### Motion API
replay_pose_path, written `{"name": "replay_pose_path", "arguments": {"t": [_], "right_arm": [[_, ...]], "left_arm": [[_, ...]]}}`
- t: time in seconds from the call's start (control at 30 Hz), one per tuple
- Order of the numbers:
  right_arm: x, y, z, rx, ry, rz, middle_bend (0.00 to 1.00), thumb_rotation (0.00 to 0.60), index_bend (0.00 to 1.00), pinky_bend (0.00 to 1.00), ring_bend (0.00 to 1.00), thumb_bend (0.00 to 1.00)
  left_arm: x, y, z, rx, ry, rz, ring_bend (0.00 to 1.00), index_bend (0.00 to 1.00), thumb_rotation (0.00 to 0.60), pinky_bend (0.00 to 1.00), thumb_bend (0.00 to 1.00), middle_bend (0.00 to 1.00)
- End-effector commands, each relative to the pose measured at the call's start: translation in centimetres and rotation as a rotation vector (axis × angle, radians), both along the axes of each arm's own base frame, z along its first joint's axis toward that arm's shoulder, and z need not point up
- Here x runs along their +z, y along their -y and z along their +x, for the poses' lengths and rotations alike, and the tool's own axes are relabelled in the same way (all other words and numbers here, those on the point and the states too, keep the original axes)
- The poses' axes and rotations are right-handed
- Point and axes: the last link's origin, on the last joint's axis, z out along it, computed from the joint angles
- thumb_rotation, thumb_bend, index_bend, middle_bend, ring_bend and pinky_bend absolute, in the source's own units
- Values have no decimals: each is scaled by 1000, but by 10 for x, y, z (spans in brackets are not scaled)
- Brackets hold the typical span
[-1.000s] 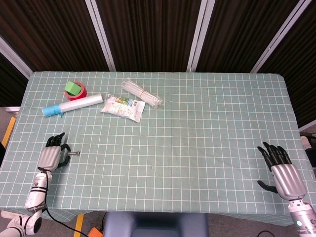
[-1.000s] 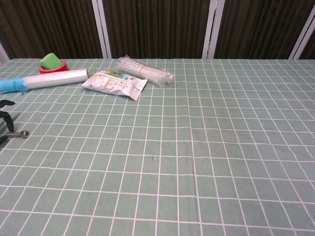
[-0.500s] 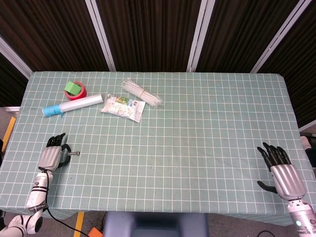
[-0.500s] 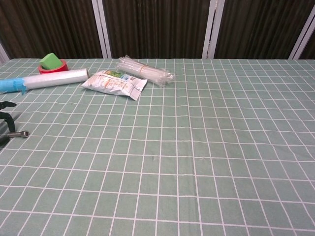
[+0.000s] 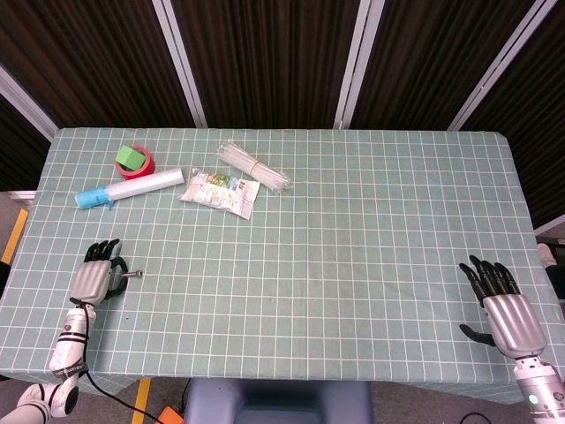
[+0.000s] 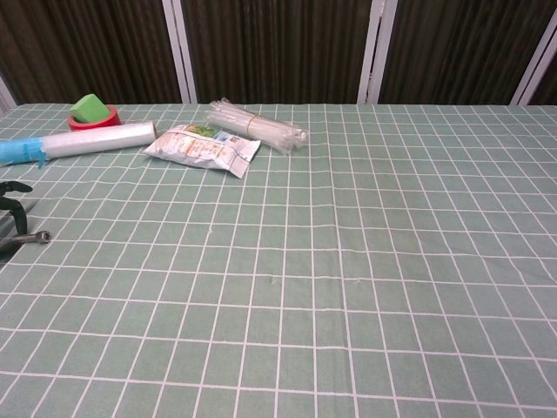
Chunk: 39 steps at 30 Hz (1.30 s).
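Note:
My left hand (image 5: 95,276) sits low over the table's front left, and its dark fingertips (image 6: 12,207) show at the chest view's left edge. It pinches one end of a small metal bolt (image 5: 133,274), which sticks out to the right just above the cloth (image 6: 35,236). My right hand (image 5: 507,315) hovers at the front right corner, fingers spread and holding nothing; the chest view does not show it.
At the back left of the green checked tablecloth (image 5: 353,230) are a red tape roll with a green block on it (image 5: 133,161), a clear film roll with a blue end (image 5: 131,188), a snack packet (image 5: 221,192) and a bundle of clear straws (image 5: 253,165).
My left hand has drifted slightly to the right, while the bolt has stayed in place. The right hand has barely moved.

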Motion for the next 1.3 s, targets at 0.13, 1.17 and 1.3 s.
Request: {"name": "replay_pose_path", "arguments": {"t": [0.13, 1.17, 1.3], "right_arm": [[0, 0, 0, 0, 1, -1, 0, 600, 0, 0, 0, 240], [0, -1, 0, -2, 7, 10, 0, 600, 0, 0, 0, 240], [0, -1, 0, -3, 8, 12, 0, 600, 0, 0, 0, 240]], "left_arm": [[3, 0, 2, -18, 1, 16, 0, 583, 600, 29, 411, 83], [9, -1, 66, -208, -132, -21, 0, 539, 600, 28, 412, 93], [8, 0, 69, -209, -132, -29, 0, 535, 600, 28, 410, 93]]}}
